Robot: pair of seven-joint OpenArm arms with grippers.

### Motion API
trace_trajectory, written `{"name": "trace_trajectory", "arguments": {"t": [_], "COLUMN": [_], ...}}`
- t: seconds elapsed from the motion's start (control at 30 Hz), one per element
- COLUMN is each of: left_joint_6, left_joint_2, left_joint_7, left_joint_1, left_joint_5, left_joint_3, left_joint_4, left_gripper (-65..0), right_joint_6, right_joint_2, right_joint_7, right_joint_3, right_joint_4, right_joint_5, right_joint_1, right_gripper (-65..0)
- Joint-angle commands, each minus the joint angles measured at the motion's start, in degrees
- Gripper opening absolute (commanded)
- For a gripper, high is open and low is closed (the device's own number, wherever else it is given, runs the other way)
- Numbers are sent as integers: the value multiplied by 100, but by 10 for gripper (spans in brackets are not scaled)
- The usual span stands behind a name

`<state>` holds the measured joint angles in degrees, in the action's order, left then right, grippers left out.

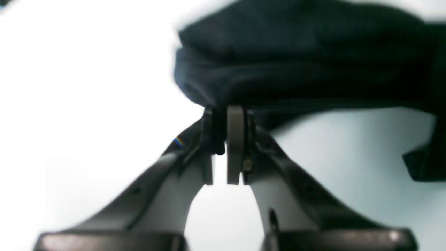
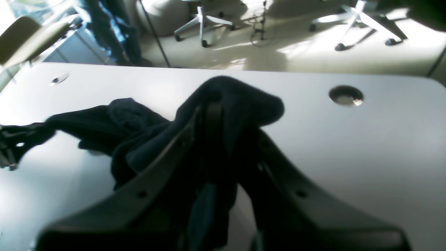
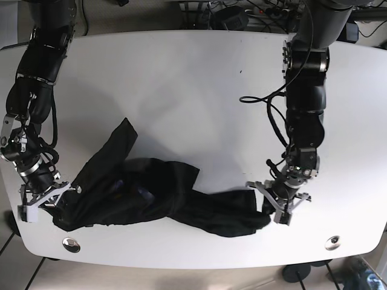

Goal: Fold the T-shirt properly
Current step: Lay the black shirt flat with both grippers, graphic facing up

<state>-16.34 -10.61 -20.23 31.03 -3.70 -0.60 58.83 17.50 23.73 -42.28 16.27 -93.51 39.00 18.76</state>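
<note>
A dark navy T-shirt (image 3: pixel 151 196) lies bunched and twisted across the near part of the white table (image 3: pixel 193 90). My left gripper (image 3: pixel 270 211) is shut on one end of the shirt; in the left wrist view its fingers (image 1: pixel 236 139) pinch the dark cloth (image 1: pixel 299 59). My right gripper (image 3: pixel 51 202) is shut on the shirt's other end. In the right wrist view the cloth (image 2: pixel 230 104) is draped over and between the gripper's fingers (image 2: pixel 212 115), and the rest trails off to the left (image 2: pixel 104 122).
The table has cable holes near its front edge (image 3: pixel 71 243) (image 3: pixel 332 243), and one shows in the right wrist view (image 2: pixel 345 95). Office chairs (image 2: pixel 359 17) stand on the floor beyond the table. Cables (image 3: pixel 242 15) lie behind the far edge.
</note>
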Motion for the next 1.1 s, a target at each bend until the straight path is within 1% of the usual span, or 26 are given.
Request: {"name": "trace_trajectory", "arguments": {"t": [0.03, 0.1, 0.2, 0.23, 0.27, 0.3, 0.37, 0.4, 0.5, 0.57, 0.6, 0.63, 0.67, 0.73, 0.77, 0.83, 0.9, 0.97, 1.0, 1.03, 1.1], "left_joint_6": [73, 73, 65, 65, 65, 65, 65, 38, 29, 21, -120, -252, -340, -357, -366, -366, -366, -366, -366, -366, -375], "left_joint_2": [-332, -517, -754, -825, -904, -912, -992, -1009, -1282, -1299, -1299, -1299, -1299, -1308, -1308, -1299, -1282, -1238, -1123, -939, -728], "left_joint_7": [-83, -197, -478, -513, -505, -505, -505, -505, -496, -496, -513, -522, -566, -883, -1015, -1199, -1419, -1621, -1691, -1762, -1894], "left_joint_1": [207, 313, 788, 963, 1218, 1447, 1948, 2335, 2994, 3029, 3003, 2915, 2678, 2273, 1992, 1280, 585, -206, -628, -1226, -2017], "left_joint_5": [-38, -38, -38, -38, -38, -38, -21, -12, -38, -38, -38, -12, -3, -38, -38, -38, -38, -56, -56, -47, -47], "left_joint_3": [258, 566, 821, 829, 829, 829, 821, 821, 821, 821, 821, 821, 829, 873, 1005, 1374, 1665, 1796, 1823, 1990, 2333], "left_joint_4": [478, 733, 768, 759, 733, 530, 223, -67, -621, -656, -604, -489, -252, 126, 399, 970, 1489, 1963, 2245, 2737, 3291], "left_gripper": [-650, -650, -650, -650, -650, -650, -650, -650, -650, -650, -650, -650, -650, -650, -650, -650, -650, -650, -650, -650, -650], "right_joint_6": [-84, -163, -145, -145, -145, -136, -136, -154, -154, -145, -136, -136, -136, -136, -136, -136, -136, -136, -136, -136, -136], "right_joint_2": [85, 85, 85, 76, 32, 32, 14, 14, 76, 129, 129, 129, 129, 137, 137, 76, -91, -197, -206, -311, -381], "right_joint_7": [233, 241, 241, 241, 241, 250, 277, 417, 602, 584, 567, 567, 567, 575, 575, 575, 575, 575, 575, 575, 575], "right_joint_3": [12, -14, -32, -93, -313, -506, -638, -647, -638, -629, -629, -621, -603, -594, -489, -190, 12, 197, 294, 408, 566], "right_joint_4": [46, 424, 1066, 1303, 1743, 2121, 2543, 2833, 3228, 3220, 3211, 3158, 2877, 2464, 2270, 1910, 1532, 1224, 1101, 925, 749], "right_joint_5": [104, 113, 69, 69, 60, 60, 60, 51, 51, 95, 113, 113, 113, 122, 122, 122, 122, 122, 130, 227, 491], "right_joint_1": [211, 519, 1143, 1407, 1891, 2339, 2875, 3165, 3579, 3570, 3411, 3218, 2910, 2286, 1970, 1266, 581, -61, -386, -843, -1450], "right_gripper": [-629, -629, -629, -629, -629, -629, -629, -629, -629, -629, -629, -629, -629, -629, -629, -629, -629, -629, -629, -629, -629]}}
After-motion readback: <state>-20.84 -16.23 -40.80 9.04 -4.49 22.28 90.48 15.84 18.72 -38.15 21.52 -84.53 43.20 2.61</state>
